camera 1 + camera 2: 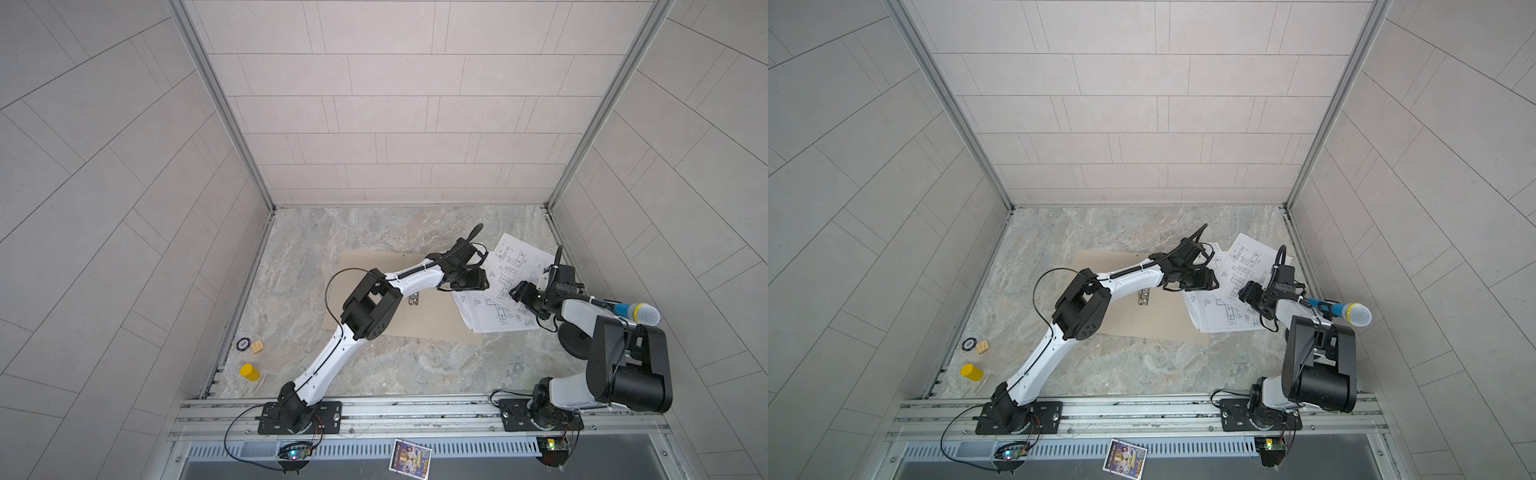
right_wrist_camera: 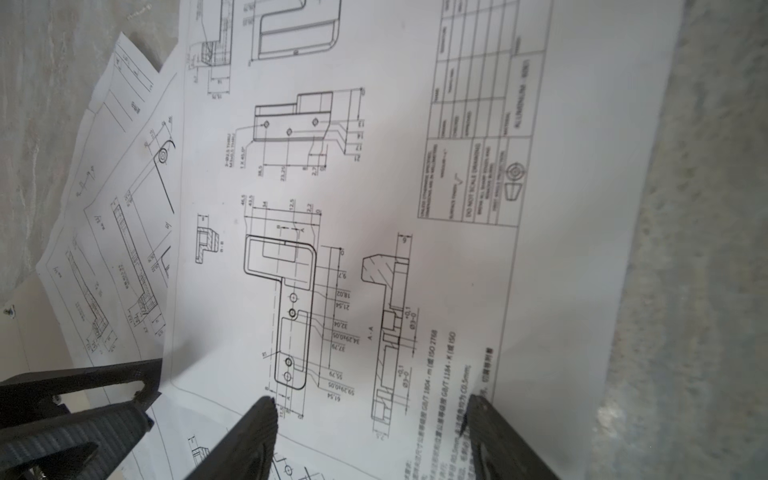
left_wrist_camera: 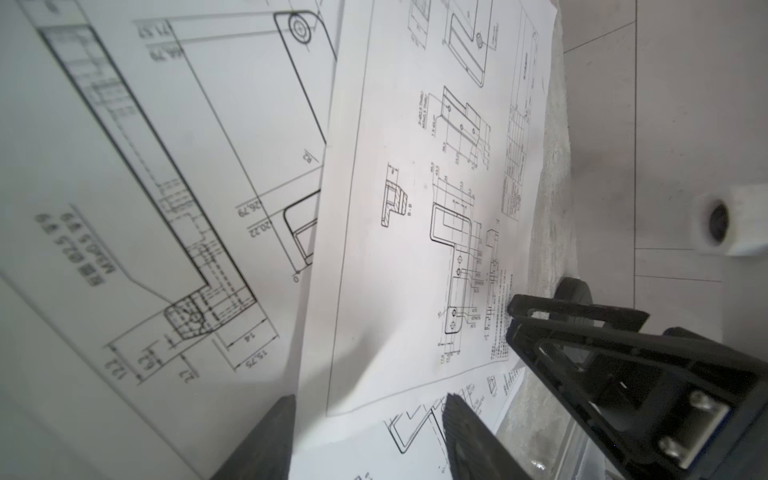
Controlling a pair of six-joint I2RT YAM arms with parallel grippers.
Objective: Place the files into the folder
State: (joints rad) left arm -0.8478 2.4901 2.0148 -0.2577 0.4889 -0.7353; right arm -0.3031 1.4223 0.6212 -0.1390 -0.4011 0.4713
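The plain tan cardboard folder (image 1: 424, 318) lies open and flat on the grey marbled surface (image 1: 316, 232), with its small metal clip (image 1: 413, 298) showing beside the left arm's forearm. The files, white paper sheets printed with black technical line drawings (image 1: 498, 322), are fanned loosely. In both top views their left part rests on the folder's right half, while the rest spreads past its edge onto the bare surface.

The left end effector (image 3: 370, 399) hangs low over the stack with its jaws apart, holding nothing, and a corner of the top sheet lies under the gap. The right end effector (image 2: 372, 400) is also spread wide and empty above the same top sheet. The two stand near each other, and each shows in the other arm's wrist view.

I judge the filing barely begun, and several things could go wrong from here:

- The sheets are skewed to one another, so a pinch or push is likely to catch only the top one and fan the pile further.
- Thin paper lying flat offers no edge, so closing fingers (image 2: 257, 432) may buckle or crease it instead of lifting it.
- Dragging the sheets leftward could shift the light folder with them, or snag a corner on the clip.
- With both end effectors crowding one small patch, they could knock together.
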